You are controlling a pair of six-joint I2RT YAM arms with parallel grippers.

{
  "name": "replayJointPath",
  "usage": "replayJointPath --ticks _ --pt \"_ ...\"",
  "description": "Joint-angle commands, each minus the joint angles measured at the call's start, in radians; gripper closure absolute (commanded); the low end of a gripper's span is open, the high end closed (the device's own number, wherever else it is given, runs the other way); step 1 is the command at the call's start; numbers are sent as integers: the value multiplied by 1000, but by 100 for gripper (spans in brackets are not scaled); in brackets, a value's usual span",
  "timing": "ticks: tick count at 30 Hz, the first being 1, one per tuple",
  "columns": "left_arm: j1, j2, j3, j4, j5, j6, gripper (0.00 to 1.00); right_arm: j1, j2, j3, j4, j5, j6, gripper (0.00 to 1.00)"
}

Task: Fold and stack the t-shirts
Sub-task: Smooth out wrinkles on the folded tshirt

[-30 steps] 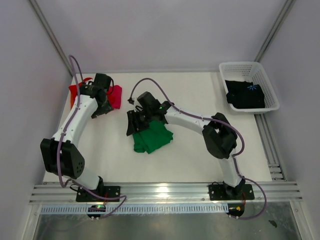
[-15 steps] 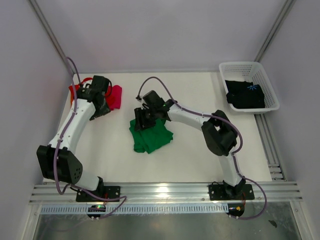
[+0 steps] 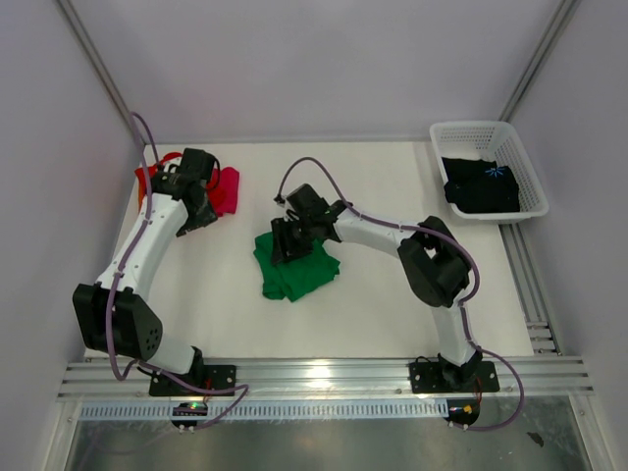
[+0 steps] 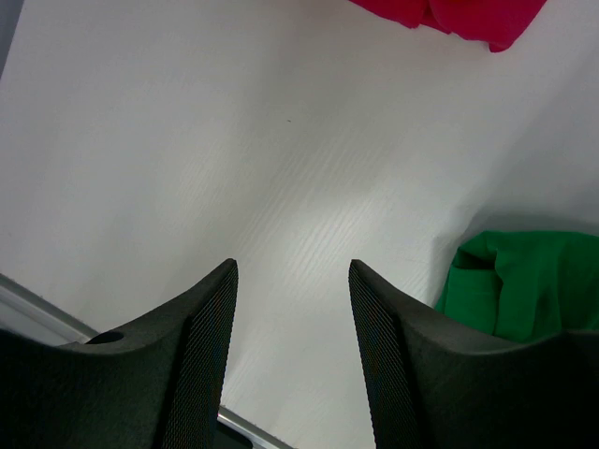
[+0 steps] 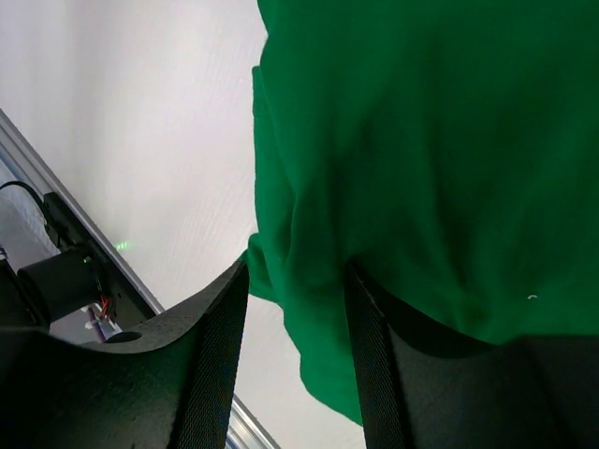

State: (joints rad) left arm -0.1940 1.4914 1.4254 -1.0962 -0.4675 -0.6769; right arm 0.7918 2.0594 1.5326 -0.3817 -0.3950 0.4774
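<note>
The bright green t-shirt point(image 3: 297, 270) lies bunched at the table's middle. My right gripper point(image 3: 289, 239) hovers over its back edge, open. In the right wrist view the green t-shirt point(image 5: 421, 140) fills the space under the gripper point(image 5: 296, 271), with cloth showing between the spread fingers. The red t-shirt point(image 3: 147, 177) and magenta-pink t-shirt point(image 3: 228, 188) lie at the back left. My left gripper point(image 3: 199, 211) is beside them, open and empty point(image 4: 292, 271) over bare table. The left wrist view also shows the magenta t-shirt point(image 4: 449, 14) and the green t-shirt point(image 4: 524, 281). The black t-shirt point(image 3: 481, 186) lies in the basket.
The white lattice basket point(image 3: 510, 132) stands at the back right corner. An aluminium rail point(image 3: 324, 378) runs along the near edge. Grey walls close in the table on the left, back and right.
My right gripper has moved right and down over the green t-shirt, uncovering the shirt's left part. My left arm shifted slightly and has since held still.
</note>
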Motion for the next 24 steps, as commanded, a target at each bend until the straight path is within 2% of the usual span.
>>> replayJointPath --ticks 1,6,14,24 --pt "4 -11 -5 19 -16 -4 46 -2 -21 -20 30 -45 7 50" --pt "4 -10 -5 21 -11 -7 47 -2 19 -22 -97 -41 -59 50" --pt "4 -17 -2 21 -13 -4 47 -2 -11 -92 -327 110 -102 50" --pt "4 -30 4 24 0 3 46 -14 -215 -327 -362 212 -94 50"
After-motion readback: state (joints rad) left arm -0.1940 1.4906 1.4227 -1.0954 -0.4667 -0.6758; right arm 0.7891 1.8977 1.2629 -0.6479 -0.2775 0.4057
